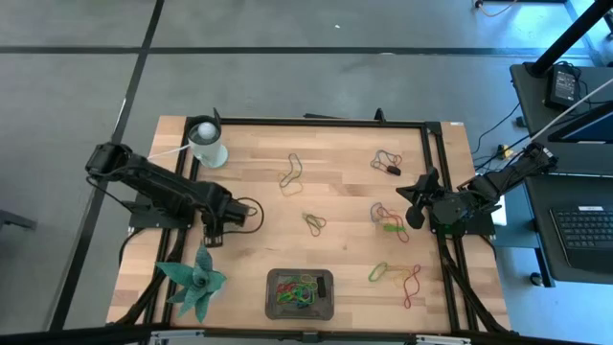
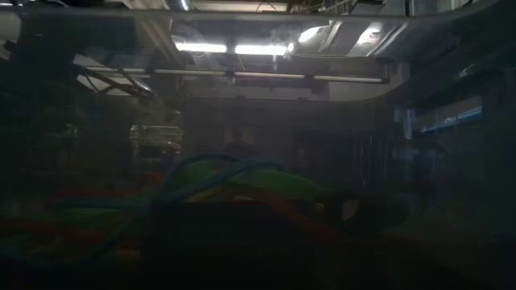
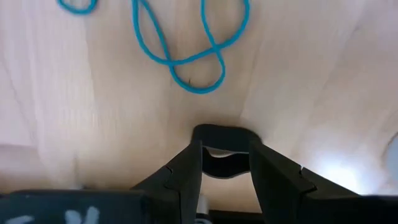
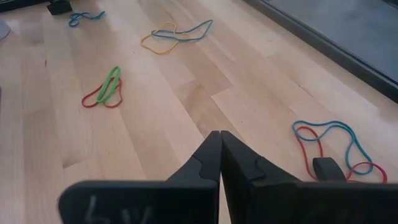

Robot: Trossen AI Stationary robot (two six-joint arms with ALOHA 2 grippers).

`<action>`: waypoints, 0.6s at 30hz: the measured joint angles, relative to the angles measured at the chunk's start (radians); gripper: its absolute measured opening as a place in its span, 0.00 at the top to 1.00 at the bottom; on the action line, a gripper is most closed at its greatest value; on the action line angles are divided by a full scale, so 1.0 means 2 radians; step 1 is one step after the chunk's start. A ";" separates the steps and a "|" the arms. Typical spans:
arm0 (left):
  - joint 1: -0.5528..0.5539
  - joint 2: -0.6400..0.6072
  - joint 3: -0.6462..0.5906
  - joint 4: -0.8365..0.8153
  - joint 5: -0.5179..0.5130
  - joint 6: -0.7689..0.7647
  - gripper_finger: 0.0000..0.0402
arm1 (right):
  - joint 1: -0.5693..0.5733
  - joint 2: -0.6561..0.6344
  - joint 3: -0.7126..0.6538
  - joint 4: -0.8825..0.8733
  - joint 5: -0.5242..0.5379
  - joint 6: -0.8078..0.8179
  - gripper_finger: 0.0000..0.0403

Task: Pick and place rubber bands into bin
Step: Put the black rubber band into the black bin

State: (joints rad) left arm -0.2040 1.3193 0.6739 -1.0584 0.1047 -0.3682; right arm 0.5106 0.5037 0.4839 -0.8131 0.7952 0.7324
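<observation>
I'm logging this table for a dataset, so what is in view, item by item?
bin: one, dark grey, near edge, centre, holding mixed-colour bands.
loose bands: about seven clusters, mixed colours, scattered on the table's middle and right.
cup: one, white, far left corner.
plant: one, teal, spiky, near left corner.
table: one, light wood, black frame.
left hand: open, over a black band, left of centre.
right hand: shut, empty, right side.

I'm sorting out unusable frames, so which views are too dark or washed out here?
Low view: very dark and hazy, rubber bands a close blur. Left wrist view: wood washed pale, glare patch at one edge. High and right wrist views: evenly lit, bin readable in the high one.
</observation>
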 joint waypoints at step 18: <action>-0.045 0.000 -0.049 0.059 0.000 0.019 0.83 | 0.000 0.000 0.000 -0.003 0.000 0.011 0.98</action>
State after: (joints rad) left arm -0.2932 1.3186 0.5751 -0.9406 0.1054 -0.3297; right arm 0.5106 0.5037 0.4839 -0.8192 0.7949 0.7545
